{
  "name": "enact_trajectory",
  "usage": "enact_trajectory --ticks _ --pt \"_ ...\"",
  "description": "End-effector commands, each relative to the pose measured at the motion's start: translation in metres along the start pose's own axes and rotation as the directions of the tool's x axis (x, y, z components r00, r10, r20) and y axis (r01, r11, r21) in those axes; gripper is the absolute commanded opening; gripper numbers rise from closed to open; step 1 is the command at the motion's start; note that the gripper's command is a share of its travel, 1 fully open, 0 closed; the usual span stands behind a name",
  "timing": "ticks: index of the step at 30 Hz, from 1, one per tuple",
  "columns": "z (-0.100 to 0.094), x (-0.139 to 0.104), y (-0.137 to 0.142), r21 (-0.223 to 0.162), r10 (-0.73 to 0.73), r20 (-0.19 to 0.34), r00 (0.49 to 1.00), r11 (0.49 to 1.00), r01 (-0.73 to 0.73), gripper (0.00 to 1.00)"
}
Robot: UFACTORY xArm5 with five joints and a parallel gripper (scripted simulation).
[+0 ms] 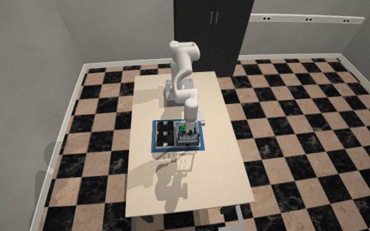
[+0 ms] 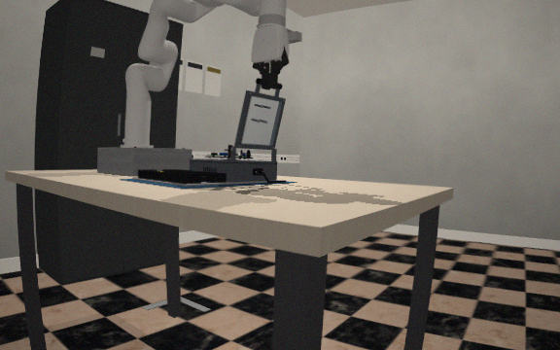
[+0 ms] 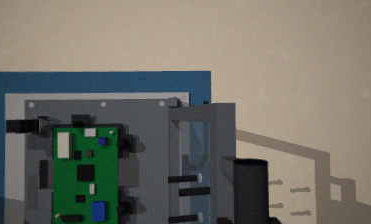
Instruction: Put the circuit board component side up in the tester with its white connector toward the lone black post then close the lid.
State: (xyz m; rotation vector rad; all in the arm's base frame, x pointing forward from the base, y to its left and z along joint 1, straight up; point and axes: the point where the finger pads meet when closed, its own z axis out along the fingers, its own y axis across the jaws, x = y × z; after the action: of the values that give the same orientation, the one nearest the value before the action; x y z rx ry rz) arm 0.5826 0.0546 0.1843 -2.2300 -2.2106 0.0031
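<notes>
The green circuit board [image 3: 85, 172] lies flat in the grey tester, component side up, its white connector [image 3: 63, 145] toward the upper left; it also shows in the overhead view [image 1: 182, 129]. The tester's framed lid [image 2: 259, 120] stands nearly upright, tilted a little, hinged at the tester's near edge. My gripper [image 2: 270, 84] is shut on the lid's handle at its top edge. In the wrist view the lid [image 3: 201, 160] rises toward the camera and a dark finger [image 3: 251, 190] stands at the lower right. The black tray [image 1: 164, 133] sits left of the tester.
Tester and tray rest on a blue mat [image 1: 177, 136] in the middle of the table. The arm's grey base [image 2: 144, 160] stands behind them. A black cable [image 2: 272, 181] leaves the tester's front. A black cabinet [image 1: 212, 32] stands behind the table.
</notes>
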Motion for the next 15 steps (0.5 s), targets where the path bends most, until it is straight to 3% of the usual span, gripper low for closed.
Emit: enact_trajectory --ticks 1,15 --pt "-0.0024 0.0001 -0.0003 -0.004 0.000 0.000 1.000 1.000 0.000 0.00" --pt "-0.0036 0.0001 -0.0062 -0.004 0.000 0.000 1.000 1.000 0.000 0.00"
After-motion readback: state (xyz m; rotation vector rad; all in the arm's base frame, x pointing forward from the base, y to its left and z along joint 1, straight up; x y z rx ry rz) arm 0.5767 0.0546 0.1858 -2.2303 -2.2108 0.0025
